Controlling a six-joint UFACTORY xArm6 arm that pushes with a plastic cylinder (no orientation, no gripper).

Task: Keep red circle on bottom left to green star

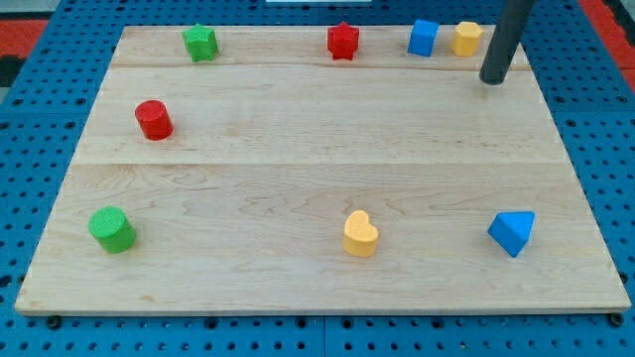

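Observation:
The red circle [154, 119] stands on the wooden board's left side. The green star [199, 43] sits at the board's top edge, up and to the right of the red circle. My tip [493, 79] rests on the board at the view's top right, far from both. It is just below and right of the yellow block [467, 38] and not touching any block.
A red star [343, 41] and a blue block [424, 38] sit along the top edge. A green cylinder [111, 229] is at bottom left, a yellow heart [360, 234] at bottom centre, a blue triangle [512, 232] at bottom right. The board [317, 169] lies on a blue pegboard.

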